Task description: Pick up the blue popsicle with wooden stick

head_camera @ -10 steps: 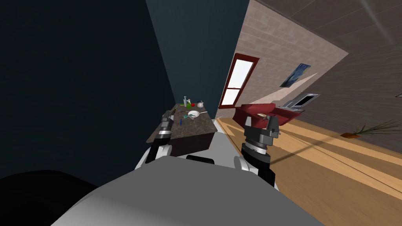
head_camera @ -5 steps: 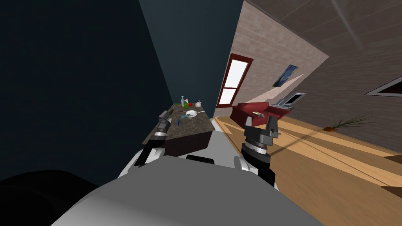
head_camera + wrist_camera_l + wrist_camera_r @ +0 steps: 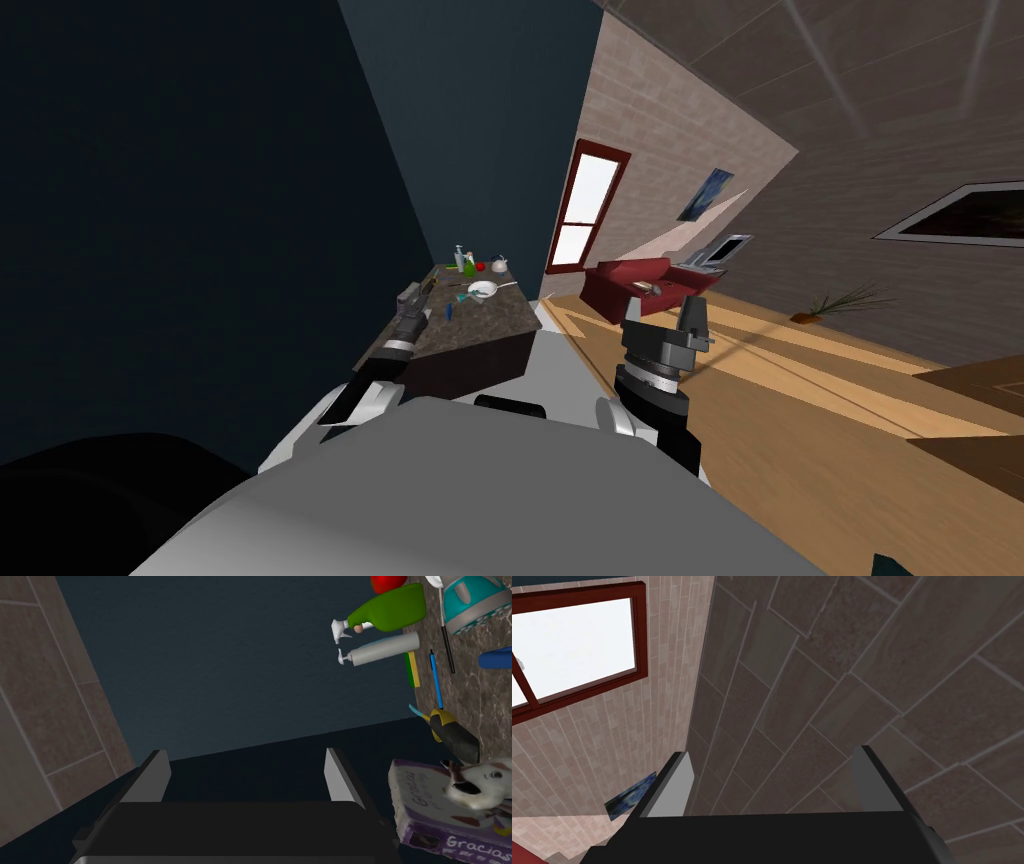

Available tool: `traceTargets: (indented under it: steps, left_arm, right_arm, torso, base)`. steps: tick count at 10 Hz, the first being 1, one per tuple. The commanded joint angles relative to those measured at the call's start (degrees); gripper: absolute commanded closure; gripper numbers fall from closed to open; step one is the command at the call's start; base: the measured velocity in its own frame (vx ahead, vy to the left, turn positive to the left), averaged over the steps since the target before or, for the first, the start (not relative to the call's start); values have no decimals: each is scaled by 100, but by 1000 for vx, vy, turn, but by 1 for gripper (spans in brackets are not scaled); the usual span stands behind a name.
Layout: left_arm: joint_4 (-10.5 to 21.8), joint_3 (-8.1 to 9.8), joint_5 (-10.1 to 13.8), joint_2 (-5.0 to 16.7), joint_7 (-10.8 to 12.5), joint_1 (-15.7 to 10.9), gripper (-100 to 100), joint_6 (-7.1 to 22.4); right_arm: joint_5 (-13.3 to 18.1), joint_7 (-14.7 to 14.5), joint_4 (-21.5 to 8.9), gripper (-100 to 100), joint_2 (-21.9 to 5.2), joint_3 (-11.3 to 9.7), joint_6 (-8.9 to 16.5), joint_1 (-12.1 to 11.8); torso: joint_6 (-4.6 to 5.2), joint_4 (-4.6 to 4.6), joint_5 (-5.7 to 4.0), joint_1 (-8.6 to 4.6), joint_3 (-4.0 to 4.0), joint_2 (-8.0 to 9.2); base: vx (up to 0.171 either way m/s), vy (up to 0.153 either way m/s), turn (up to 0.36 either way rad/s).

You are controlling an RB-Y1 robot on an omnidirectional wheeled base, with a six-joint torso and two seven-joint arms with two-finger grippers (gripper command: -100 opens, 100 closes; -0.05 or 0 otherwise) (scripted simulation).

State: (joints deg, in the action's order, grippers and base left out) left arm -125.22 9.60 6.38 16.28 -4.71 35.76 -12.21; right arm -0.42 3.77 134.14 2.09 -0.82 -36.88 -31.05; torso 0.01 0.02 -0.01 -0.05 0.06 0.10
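The blue popsicle (image 3: 449,312) lies on the dark marbled table top (image 3: 480,330), near its middle. In the left wrist view its blue end (image 3: 496,657) lies past a thin blue pen (image 3: 436,678), off to the side of the fingers. My left gripper (image 3: 408,298) hovers at the table's left edge beside the dark wall. It is open (image 3: 245,756), with nothing between the fingers, and faces the dark blue wall. My right gripper (image 3: 693,318) is raised to the right of the table, open (image 3: 773,753) and empty.
Also on the table are a green spray bottle (image 3: 390,613), a grey pump bottle (image 3: 382,650), a teal and grey object (image 3: 470,601), a black and yellow tool (image 3: 452,733), a purple book (image 3: 435,816) with a toy dog (image 3: 480,781), and a white pan (image 3: 483,289). A red sofa (image 3: 640,282) stands beyond on the wooden floor.
The whole head view has slid left, so I have turned. My left arm has swung out to the left, its gripper still at the table's left edge. The right arm holds its pose.
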Motion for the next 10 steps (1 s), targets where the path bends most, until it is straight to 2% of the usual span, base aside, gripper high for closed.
traceTargets:
  steps: [1,2,3,4,5,6,8,9,10]
  left_arm:
    - [-3,129,205,286,-44,168,-100,286]
    - [-3,129,205,305,-44,168,-100,362]
    - [15,225,358,525,-62,292,-100,572]
    - [15,225,358,525,-62,292,-100,584]
    - [36,322,519,752,-81,420,-100,803]
    - [36,322,519,752,-81,420,-100,811]
    - [85,509,860,1142,-121,676,-100,1181]
    - [85,509,860,1226,-121,676,-100,1280]
    - [116,598,1040,1469,-141,804,-100,1451]
  right_arm:
    - [0,0,0,0,0,0,0,0]
    - [0,0,0,0,0,0,0,0]
    - [0,0,0,0,0,0,0,0]
    - [0,0,0,0,0,0,0,0]
    - [0,0,0,0,0,0,0,0]
    - [0,0,0,0,0,0,0,0]
    - [0,0,0,0,0,0,0,0]
    - [0,0,0,0,0,0,0,0]
    - [0,0,0,0,0,0,0,-1]
  torso:
    - [0,0,0,0,0,0]
    - [0,0,-1,-1,1,2]
    - [-1,1,0,0,1,1]
    - [-1,0,0,0,1,2]
    - [-1,0,0,1,0,0]
    - [0,0,0,0,0,0]
    - [0,0,0,-1,-1,-1]
    - [0,0,-1,-1,0,0]
    - [-2,0,1,2,0,-1]
  base:
    - [-29,-31,-150]
    - [-27,-21,-62]
    - [-25,-20,-94]
    - [-20,-18,-69]
    - [-21,-24,-124]
    - [-16,-17,-57]
    - [-23,-28,-166]
    - [-21,-16,-81]
    - [-23,-20,-117]
